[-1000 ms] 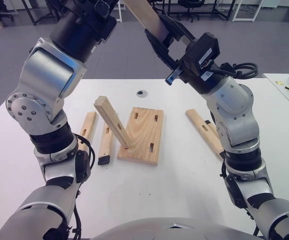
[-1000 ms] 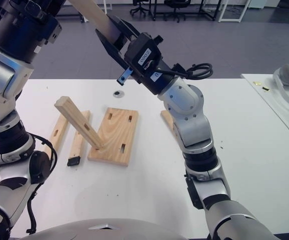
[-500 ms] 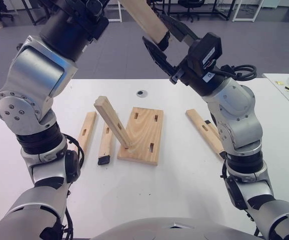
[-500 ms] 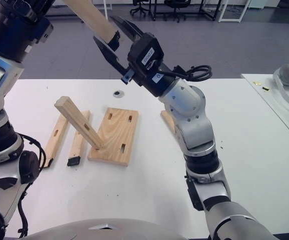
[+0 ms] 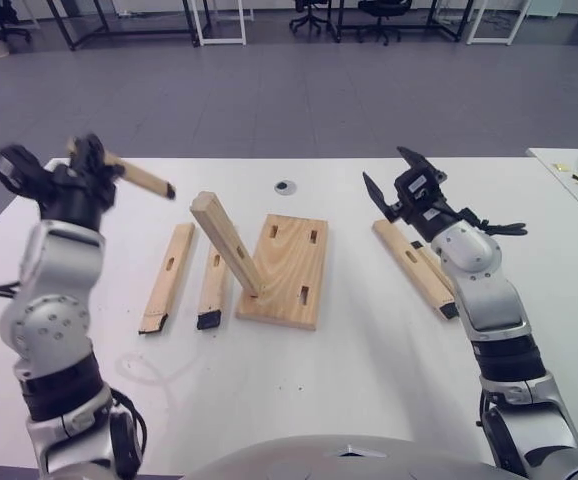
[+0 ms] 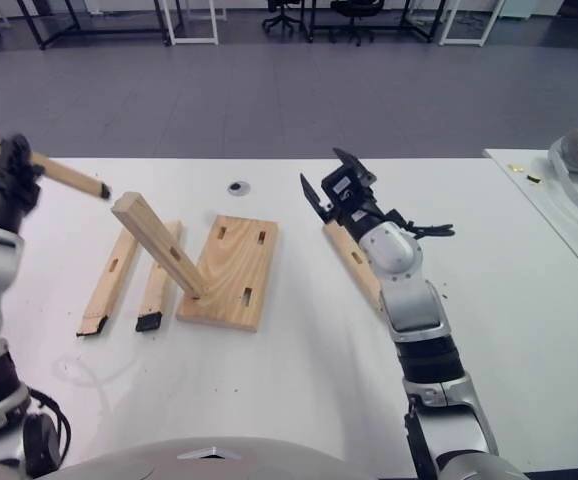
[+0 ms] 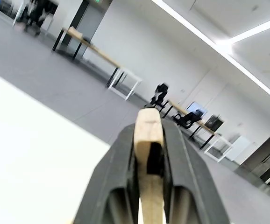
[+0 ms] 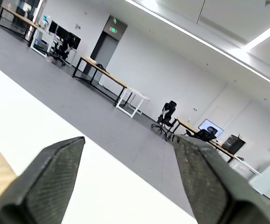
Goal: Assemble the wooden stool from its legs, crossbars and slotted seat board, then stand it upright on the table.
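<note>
Leg (image 5: pixel 141 177) pinched in left gripper (image 5: pixel 91 156); right gripper (image 5: pixel 390 173) splayed.

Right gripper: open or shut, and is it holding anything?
Open and holding nothing. In the wrist view, the right gripper has its two fingers spread wide, with only the room behind visible between them.

Arms lowered; left claw (image 5: pixel 91 168) carried wooden bar (image 5: pixel 141 179) leftward, right claw (image 5: pixel 390 176) drew away, open
</note>
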